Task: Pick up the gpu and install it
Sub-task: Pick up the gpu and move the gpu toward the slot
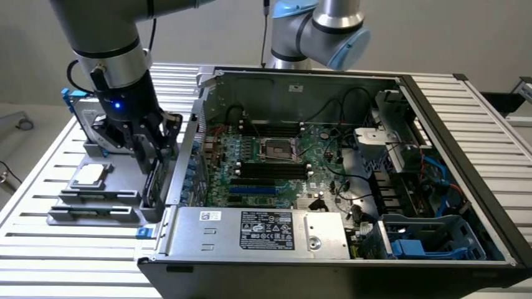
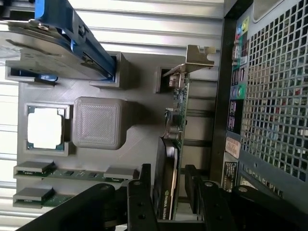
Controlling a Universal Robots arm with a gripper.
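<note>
Slatted table: gpu stands on edge in grey tray, between the part-open tool's fingers, not gripped.

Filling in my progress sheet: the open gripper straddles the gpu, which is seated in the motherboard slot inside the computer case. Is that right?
Not quite. The open gripper does straddle the gpu, but the card stands on edge in the grey holder outside the computer case, not in the motherboard slot. The wrist view shows it.
</note>
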